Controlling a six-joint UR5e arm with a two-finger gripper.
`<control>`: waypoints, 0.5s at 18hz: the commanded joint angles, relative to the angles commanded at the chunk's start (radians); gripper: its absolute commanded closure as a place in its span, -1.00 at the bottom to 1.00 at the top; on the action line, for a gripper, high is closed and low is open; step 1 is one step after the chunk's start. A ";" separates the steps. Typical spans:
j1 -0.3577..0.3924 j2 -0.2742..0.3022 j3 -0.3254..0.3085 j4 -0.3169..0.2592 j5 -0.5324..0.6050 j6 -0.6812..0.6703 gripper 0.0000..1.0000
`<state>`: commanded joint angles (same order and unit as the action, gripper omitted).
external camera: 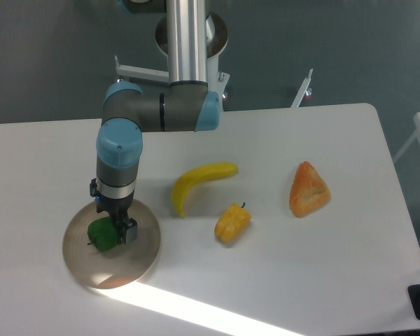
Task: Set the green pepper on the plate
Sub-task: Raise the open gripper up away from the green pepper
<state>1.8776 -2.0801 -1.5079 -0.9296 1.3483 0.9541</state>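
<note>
The green pepper [102, 235] is small, glossy and dark green. It sits over the left middle of the tan-brown round plate [141, 257] at the table's front left. My gripper [114, 229] points down over the plate with its fingers above the pepper. It is open. I cannot tell whether the pepper rests on the plate or is just above it.
A yellow banana [196, 183] lies right of the plate. A yellow-orange pepper [232, 222] lies in front of it at centre. An orange wedge-shaped piece of bread lies further right. A bright strip of light crosses the table's front.
</note>
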 joint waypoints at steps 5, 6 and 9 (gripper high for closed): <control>0.089 0.041 -0.002 -0.009 0.000 0.023 -1.00; 0.113 0.043 0.002 -0.009 0.002 0.037 -1.00; 0.178 0.043 0.024 -0.009 0.012 0.061 -1.00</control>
<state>2.0553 -2.0371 -1.4835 -0.9388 1.3605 1.0155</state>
